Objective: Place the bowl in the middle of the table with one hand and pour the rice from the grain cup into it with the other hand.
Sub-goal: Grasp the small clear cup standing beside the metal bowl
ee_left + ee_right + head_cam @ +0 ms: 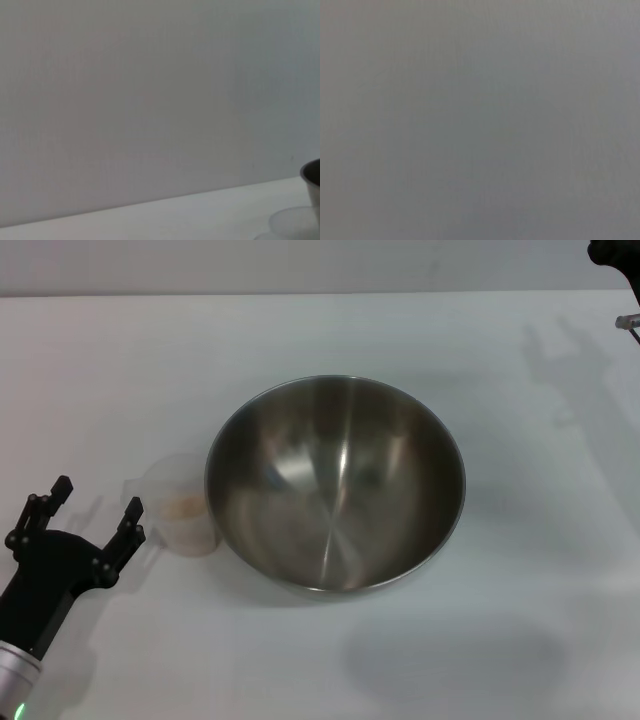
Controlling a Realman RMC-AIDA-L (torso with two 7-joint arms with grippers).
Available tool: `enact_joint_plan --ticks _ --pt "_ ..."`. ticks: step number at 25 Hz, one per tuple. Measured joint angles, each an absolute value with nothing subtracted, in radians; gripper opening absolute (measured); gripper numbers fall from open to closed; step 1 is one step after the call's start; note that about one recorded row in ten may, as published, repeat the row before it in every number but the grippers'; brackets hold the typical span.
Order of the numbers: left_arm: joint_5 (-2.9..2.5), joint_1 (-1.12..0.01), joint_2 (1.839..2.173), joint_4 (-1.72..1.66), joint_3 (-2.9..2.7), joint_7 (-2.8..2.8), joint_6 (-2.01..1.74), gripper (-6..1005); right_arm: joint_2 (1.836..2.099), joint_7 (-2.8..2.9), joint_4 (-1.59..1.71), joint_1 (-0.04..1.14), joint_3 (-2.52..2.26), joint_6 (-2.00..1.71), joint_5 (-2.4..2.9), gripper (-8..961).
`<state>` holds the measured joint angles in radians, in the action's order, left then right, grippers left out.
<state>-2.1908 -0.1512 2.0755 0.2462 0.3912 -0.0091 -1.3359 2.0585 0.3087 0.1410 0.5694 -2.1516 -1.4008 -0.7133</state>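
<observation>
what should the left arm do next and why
Probably ease the left gripper forward so its open fingers straddle the grain cup. The bowl already sits near the middle of the table and looks empty, while the rice is still in the cup, which stands untouched just ahead of the fingers, close beside the bowl's rim. The right gripper is parked at the far right edge.

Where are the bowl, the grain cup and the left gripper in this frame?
bowl [335,485]: head view, on its shiny inner wall.
grain cup [180,508]: head view, on its clear wall, beside the bowl's left side.
left gripper [96,508]: head view, midway between its spread fingertips, short of the cup.
</observation>
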Motion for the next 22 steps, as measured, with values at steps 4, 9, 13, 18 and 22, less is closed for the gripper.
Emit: enact_joint_plan --ticks 4,9,13,18,22 --pt "-2.189 -0.170 2.074 0.242 0.395 -0.009 -1.303 809 2.058 0.308 0.141 0.575 -2.151 -1.391 -0.713 476" --pt "-2.189 -0.188 2.075 0.233 0.407 -0.009 -1.290 809 2.061 0.308 0.141 0.581 -2.150 -1.370 -0.713 476" --pt "-2.188 -0.197 2.075 0.233 0.413 -0.009 -1.278 809 2.062 0.308 0.141 0.584 -2.150 -1.366 -0.713 476" --pt "-2.187 -0.205 2.076 0.236 0.431 -0.008 -1.260 808 2.063 0.307 0.140 0.590 -2.148 -1.360 -0.713 476" --pt "-2.187 -0.205 2.077 0.245 0.433 -0.014 -1.259 781 2.063 0.307 0.140 0.593 -2.149 -1.344 -0.713 476"
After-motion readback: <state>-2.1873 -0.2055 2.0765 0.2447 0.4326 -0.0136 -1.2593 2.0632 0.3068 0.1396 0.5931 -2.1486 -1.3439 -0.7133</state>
